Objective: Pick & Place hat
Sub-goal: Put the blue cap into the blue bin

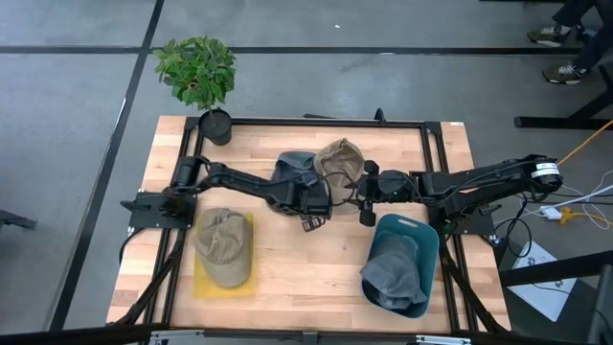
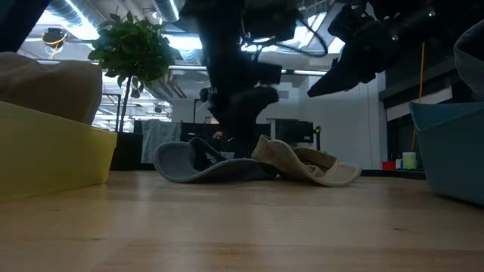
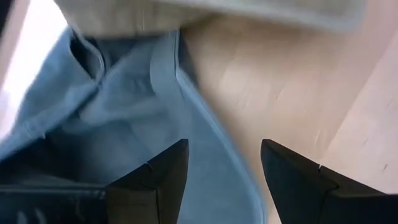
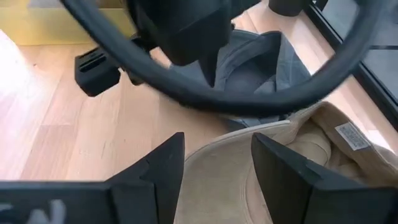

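Two loose hats mid-worktop [image 1: 306, 264]: grey hat [image 1: 293, 171] touching beige hat [image 1: 337, 156]. Left pincer [image 3: 222, 171] released, jaws apart over grey hat's brim. Right pincer [image 4: 216, 163] released, hovering at beige hat's edge. Near them, olive hat [image 1: 223, 245] on yellow tray [image 1: 202, 283].

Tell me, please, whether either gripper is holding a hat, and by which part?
Nothing is held. The left gripper is open over the blue hat; the right gripper is open over the tan hat.
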You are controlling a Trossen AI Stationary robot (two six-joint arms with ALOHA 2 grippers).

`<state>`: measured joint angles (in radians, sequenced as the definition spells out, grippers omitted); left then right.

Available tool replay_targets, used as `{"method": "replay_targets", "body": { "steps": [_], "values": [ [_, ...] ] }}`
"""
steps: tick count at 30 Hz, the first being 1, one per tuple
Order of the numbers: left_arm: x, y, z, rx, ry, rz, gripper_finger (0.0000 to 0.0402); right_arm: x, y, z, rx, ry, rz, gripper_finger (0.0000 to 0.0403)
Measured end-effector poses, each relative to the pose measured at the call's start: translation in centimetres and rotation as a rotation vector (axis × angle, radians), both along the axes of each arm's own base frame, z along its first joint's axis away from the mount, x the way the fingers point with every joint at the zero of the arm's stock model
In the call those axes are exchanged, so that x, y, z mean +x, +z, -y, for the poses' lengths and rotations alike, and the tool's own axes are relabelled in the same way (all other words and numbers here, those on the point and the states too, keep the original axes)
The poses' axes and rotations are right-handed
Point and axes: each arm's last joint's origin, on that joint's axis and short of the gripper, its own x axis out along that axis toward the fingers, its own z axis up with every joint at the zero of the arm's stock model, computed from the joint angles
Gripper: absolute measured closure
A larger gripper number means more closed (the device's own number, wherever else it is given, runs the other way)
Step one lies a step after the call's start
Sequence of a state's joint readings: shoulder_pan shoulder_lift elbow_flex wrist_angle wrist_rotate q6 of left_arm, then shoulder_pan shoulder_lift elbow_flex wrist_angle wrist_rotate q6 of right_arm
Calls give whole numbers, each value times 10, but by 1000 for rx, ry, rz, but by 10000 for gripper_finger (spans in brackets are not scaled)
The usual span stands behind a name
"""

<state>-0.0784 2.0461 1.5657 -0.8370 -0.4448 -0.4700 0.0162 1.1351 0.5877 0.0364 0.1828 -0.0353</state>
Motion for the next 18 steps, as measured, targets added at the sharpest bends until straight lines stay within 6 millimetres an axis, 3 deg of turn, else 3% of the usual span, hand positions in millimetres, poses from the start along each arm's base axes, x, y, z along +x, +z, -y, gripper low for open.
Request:
{"method": "replay_targets", "body": {
  "steps": [14, 18],
  "values": [
    [7, -38, -6, 34, 42, -78, 207, 0, -1, 0, -14, -3, -8, 217],
    [6, -38, -8, 56, 12, -104, 241, 0, -1, 0, -14, -3, -10, 217]
  ]
}}
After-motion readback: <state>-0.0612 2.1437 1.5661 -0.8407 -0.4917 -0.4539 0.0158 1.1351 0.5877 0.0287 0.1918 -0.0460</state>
